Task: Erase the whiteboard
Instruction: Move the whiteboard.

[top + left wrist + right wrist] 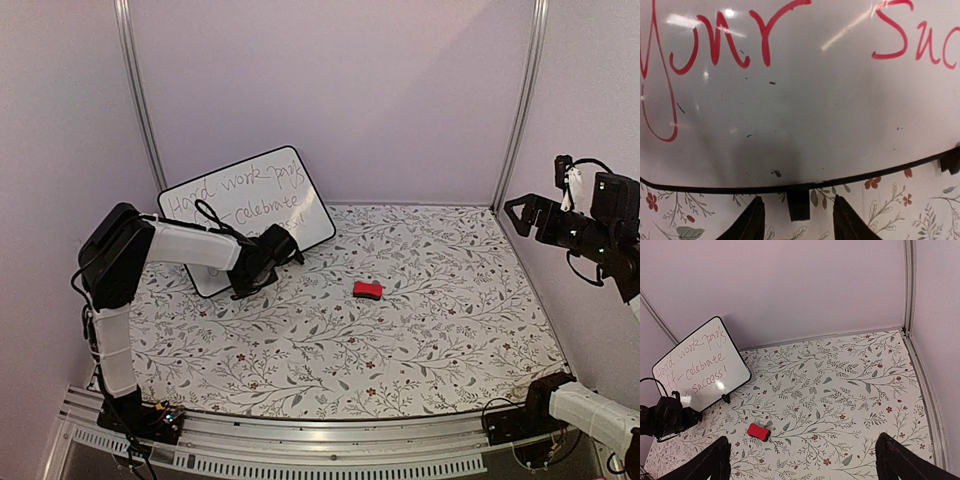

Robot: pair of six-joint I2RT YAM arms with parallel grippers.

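The whiteboard leans tilted at the back left, red handwriting across its face. My left gripper sits at its lower edge. In the left wrist view the board fills the upper part of the frame. One small black foot lies between the two dark fingertips of the left gripper, with a gap on each side, so the jaws are open. The red eraser lies on the floral mat, also seen from the right wrist. My right gripper hangs high at the right, wide open and holding nothing.
The floral mat covers the table. Pale walls and metal corner posts close in the back and sides. A second black foot shows at the board's lower right edge.
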